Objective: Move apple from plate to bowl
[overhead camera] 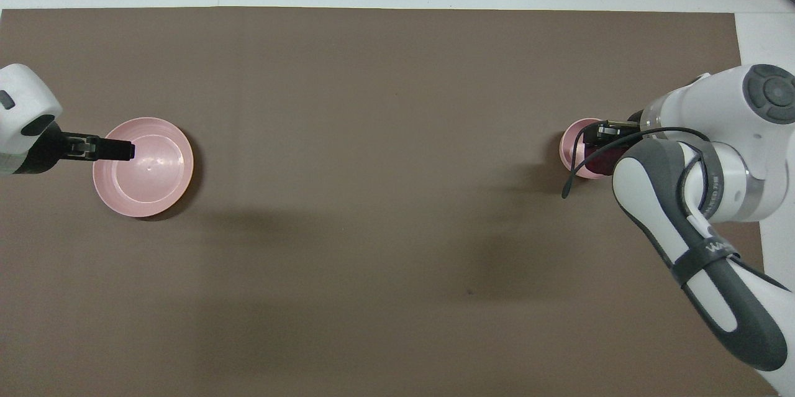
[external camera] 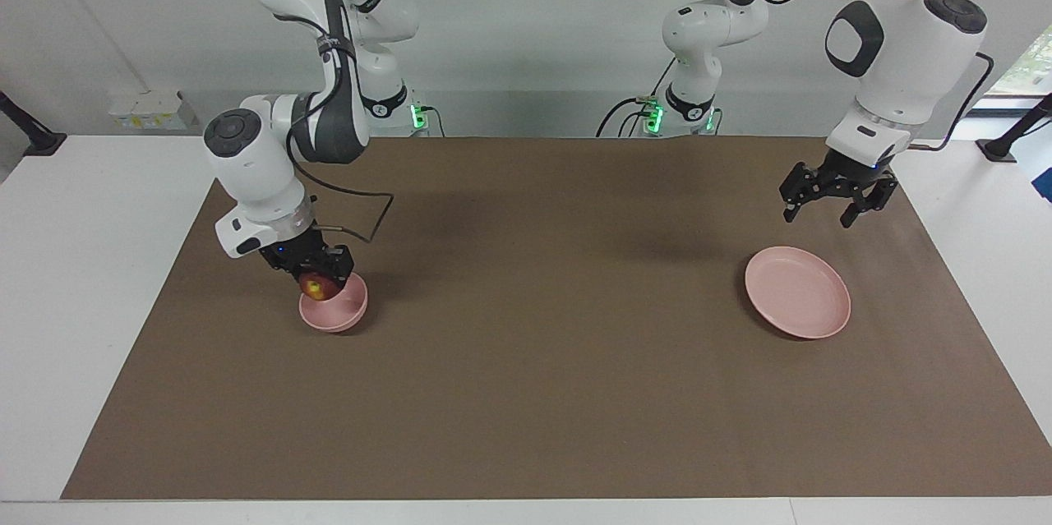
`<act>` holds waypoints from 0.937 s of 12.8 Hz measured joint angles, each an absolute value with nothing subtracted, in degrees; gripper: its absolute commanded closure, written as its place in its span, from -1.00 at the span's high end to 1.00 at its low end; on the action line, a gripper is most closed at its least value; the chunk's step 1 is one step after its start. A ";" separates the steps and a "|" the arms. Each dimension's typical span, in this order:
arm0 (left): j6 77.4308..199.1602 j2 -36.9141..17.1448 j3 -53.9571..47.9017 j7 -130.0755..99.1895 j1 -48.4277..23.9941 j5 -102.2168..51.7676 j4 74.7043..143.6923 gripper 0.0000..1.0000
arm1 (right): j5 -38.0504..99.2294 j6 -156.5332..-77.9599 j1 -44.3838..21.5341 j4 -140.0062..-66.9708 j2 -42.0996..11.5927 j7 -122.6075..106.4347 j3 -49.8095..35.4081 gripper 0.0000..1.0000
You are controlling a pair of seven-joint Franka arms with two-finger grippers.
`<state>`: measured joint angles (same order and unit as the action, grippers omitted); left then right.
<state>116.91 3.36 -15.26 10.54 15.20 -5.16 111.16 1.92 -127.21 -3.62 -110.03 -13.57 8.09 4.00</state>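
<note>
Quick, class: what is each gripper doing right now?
Left gripper: open, empty, above the plate.
Right gripper: shut on the apple, over the bowl.
</note>
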 measured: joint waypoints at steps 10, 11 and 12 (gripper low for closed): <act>100.24 1.45 -13.65 10.54 13.23 -2.56 95.22 1.00 | 1.92 -128.96 -3.56 -110.12 -17.29 8.09 3.70 0.52; 98.08 1.50 -10.34 10.54 9.98 -2.54 93.07 1.00 | 1.92 -129.27 -3.56 -110.12 -17.53 8.09 3.70 0.67; 95.71 1.54 -6.83 10.54 6.45 -2.52 90.86 1.00 | 1.92 -129.31 -3.56 -110.12 -17.59 8.09 3.70 0.86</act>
<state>95.71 1.54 -6.83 10.54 6.45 -2.52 90.86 1.92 -129.31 -3.56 -110.12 -17.59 8.09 3.70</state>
